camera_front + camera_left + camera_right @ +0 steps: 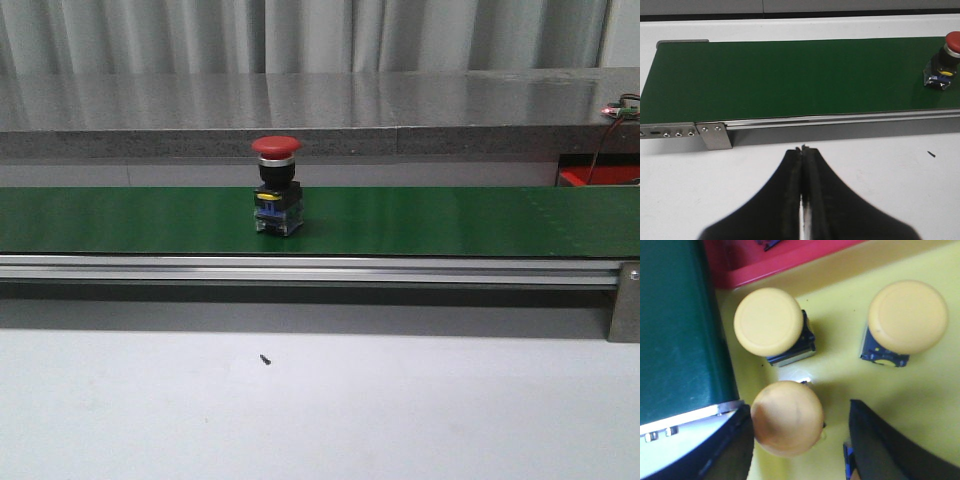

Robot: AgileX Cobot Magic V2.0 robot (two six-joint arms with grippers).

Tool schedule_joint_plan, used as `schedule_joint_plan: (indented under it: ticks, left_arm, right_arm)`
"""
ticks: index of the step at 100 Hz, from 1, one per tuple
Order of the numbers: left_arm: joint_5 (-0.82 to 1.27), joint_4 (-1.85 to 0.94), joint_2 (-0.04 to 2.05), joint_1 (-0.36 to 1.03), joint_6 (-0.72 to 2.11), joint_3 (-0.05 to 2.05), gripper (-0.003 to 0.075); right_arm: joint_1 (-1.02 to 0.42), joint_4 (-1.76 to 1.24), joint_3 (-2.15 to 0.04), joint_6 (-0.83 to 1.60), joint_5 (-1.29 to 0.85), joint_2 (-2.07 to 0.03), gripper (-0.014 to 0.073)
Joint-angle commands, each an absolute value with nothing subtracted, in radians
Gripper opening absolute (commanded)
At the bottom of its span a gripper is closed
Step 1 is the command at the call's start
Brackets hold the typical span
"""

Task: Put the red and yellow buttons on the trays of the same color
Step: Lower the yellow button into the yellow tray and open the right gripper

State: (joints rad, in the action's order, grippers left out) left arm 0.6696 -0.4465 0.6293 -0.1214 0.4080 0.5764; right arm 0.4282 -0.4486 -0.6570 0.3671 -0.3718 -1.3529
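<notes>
— What is seen closest to the lens?

— Pressed together, the left pincer [802,150] is held over the white desk [320,410], nothing pinched, just short of the green conveyor belt [450,220].

— And the right pincer [800,432]?

— It is spread around a yellow button [786,418] resting in the yellow tray [920,405]; whether contact remains cannot be told. Two more yellow buttons [769,320] are set beside it, upright.

— What is left?

— One red button [276,190] is judged outstanding: it is stood upright on the belt, long axis vertical, cap pointing up. The red tray [765,265] is seen bordering the yellow one.
</notes>
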Motion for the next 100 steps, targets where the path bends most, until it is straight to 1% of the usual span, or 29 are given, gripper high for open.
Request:
schedule_joint_plan:
  ticks: [1,20,50,71,78,91,100]
  left_arm:
    - [0.608,-0.479,0.627,-0.116,0.409,0.603,-0.002]
    - [0.608,-0.479,0.627,-0.116,0.409,0.603,-0.002]
    - [0.608,-0.479,0.627,-0.116,0.409,0.603,-0.002]
    - [0.608,-0.479,0.627,-0.116,0.409,0.603,-0.002]
    - [0.608,-0.479,0.627,-0.116,0.409,0.603,-0.002]
    - [0.608,-0.479,0.627,-0.116,0.409,0.603,-0.002]
    - [0.608,-0.479,0.627,-0.116,0.409,0.603,-0.002]
  right_arm:
    - [0.427,-0.463,-0.678,0.367,-0.351,-1.316,0.0434]
    - [0.383,-0.454,-0.678,0.391,-0.35,-1.26,0.0434]
    - [0.383,-0.45,-0.678,0.391,-0.359,-1.162,0.0434]
    - [0.382,-0.45,-0.678,0.391,-0.377,-1.14,0.0438]
    - [0.371,-0.45,-0.678,0.391,-0.379,-1.14,0.047]
    - [0.322,-0.45,-0.688,0.413,-0.386,-1.14,0.0605]
    - [0.286,-0.45,-0.712,0.439,-0.414,-1.14,0.0601]
